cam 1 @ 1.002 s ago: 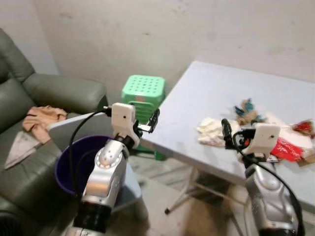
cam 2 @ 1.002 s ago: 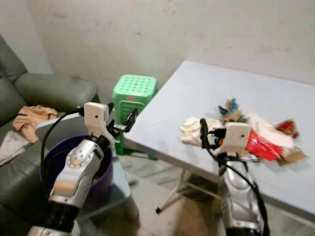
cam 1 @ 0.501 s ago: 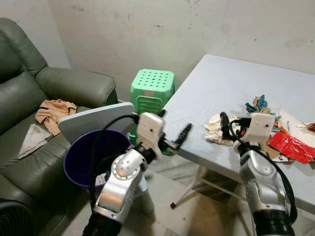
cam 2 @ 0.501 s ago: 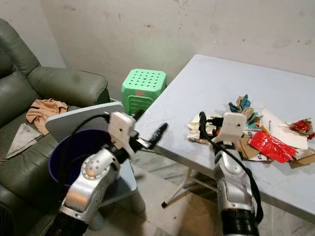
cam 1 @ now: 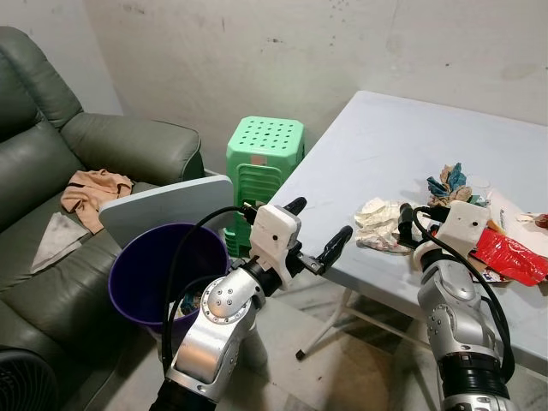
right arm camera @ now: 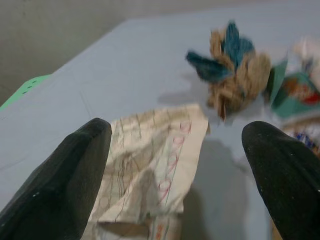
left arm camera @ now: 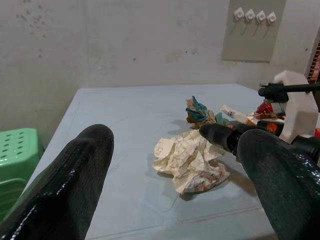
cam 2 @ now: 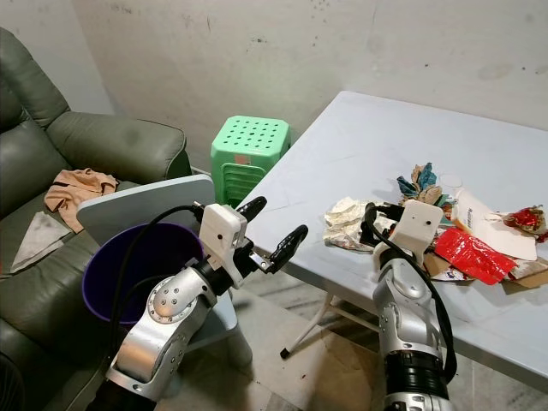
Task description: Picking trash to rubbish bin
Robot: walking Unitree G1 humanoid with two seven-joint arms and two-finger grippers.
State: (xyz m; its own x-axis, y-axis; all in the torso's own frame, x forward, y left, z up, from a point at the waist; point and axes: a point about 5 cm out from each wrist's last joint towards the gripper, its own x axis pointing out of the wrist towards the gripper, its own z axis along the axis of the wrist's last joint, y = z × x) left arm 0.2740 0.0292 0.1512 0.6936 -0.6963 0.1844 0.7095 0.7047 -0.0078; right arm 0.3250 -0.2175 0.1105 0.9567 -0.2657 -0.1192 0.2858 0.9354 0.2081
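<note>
The right gripper (right arm camera: 175, 145) hangs low over the near edge of the pale blue table (cam 1: 377, 154), its two black fingers spread wide with nothing gripped between them; bare tabletop runs beyond it toward the far wall, while to its right the surface is crowded with litter. The left gripper (cam 1: 318, 231) is raised off the table's near-left corner, fingers likewise parted and empty, with open floor under it and the folding table legs (cam 1: 330, 330) just past it.

The table stands against a stained, plain wall (cam 1: 257, 51); a green plastic stool (cam 1: 265, 158) sits by the table's left corner, beyond the left gripper; a dark green sofa (cam 1: 51, 171) with a tan cloth (cam 1: 94, 187) on its seat lies well out to that gripper's left.

The crumpled paper (right arm camera: 150, 165), cream with faint ruled lines, lies on the table directly ahead of the right gripper, framed between its fingers and close to their tips, whether touching cannot be told; in the left wrist view it lies ahead, midway between that gripper's fingers. Beyond the paper is a teal and tan wad (right arm camera: 235, 70); a red wrapper (cam 1: 509, 257) lies to the right gripper's right. The purple rubbish bin (cam 1: 145, 274), a grey chair's backrest behind it, stands on the chair's seat below and to the left of the left gripper, beside that arm.
</note>
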